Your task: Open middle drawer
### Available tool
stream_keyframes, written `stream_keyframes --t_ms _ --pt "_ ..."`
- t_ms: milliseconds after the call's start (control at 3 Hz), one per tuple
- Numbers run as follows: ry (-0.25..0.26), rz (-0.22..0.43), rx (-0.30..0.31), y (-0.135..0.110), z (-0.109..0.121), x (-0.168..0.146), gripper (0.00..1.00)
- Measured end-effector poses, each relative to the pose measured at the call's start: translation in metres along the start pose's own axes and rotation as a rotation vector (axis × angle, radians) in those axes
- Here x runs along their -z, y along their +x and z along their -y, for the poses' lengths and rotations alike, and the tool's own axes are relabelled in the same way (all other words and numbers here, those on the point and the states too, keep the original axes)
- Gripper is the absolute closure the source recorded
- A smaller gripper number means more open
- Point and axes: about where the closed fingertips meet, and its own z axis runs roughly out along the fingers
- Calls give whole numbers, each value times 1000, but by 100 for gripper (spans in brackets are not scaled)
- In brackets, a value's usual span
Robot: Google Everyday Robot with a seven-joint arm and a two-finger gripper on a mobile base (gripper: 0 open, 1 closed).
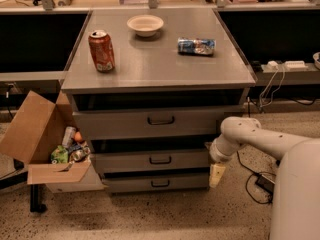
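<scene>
The grey metal cabinet (160, 69) has three drawers. The middle drawer (125, 162) has a front of medium height and a small dark loop handle (160, 160) at its centre. It sits between the tall top drawer (110, 124) and the short bottom drawer (130, 184), with its front about in line with theirs. My gripper (217, 175) hangs low, pointing down, just off the cabinet's right front corner, at the height of the middle and bottom drawers. It is well to the right of the handle and holds nothing I can see.
A red can (101, 50), a white bowl (145, 25) and a crushed blue can (196, 46) stand on the cabinet top. An open cardboard box (37, 139) of rubbish sits at the left. Cables (257, 181) lie on the floor at the right.
</scene>
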Motion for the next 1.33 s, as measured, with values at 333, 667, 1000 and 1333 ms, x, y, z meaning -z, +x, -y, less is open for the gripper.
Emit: stream_keyframes --t_ms 333,667,1000,1333 --pt "-23 9 8 -7 12 -17 0" --pt "-51 19 18 -14 17 -33 18" --pt "-52 21 20 -15 18 -32 41" --pt "-50 23 22 -17 19 -29 72"
